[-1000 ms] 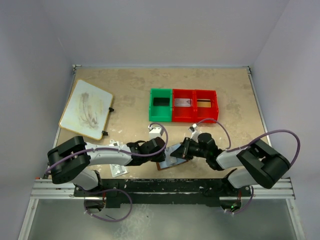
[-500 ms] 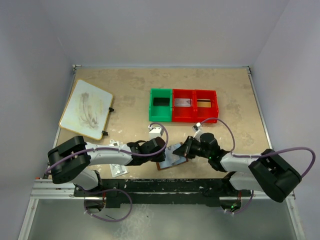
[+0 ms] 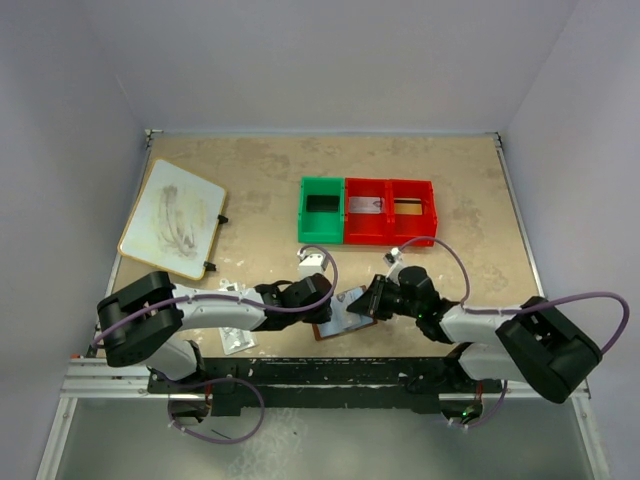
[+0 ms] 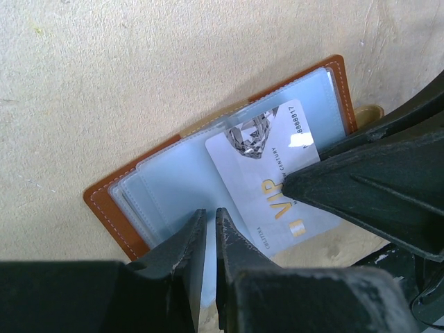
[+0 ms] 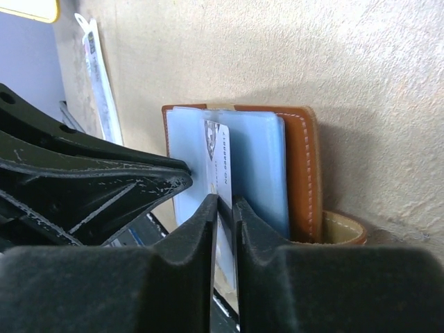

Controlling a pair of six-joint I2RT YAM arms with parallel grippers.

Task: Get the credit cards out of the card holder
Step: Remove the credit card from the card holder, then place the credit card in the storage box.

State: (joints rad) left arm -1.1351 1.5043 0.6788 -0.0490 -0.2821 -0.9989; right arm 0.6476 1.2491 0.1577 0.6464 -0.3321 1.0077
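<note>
Tan table has the open card holder, green bin, red bins, whiteboard and a packet on it.

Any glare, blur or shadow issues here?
Left wrist: no glare spot on the silver card, left fingers out of focus. Right wrist: right fingers blurred, card holder sharp, soft shadow on the table beside it. Top external: even light.
</note>
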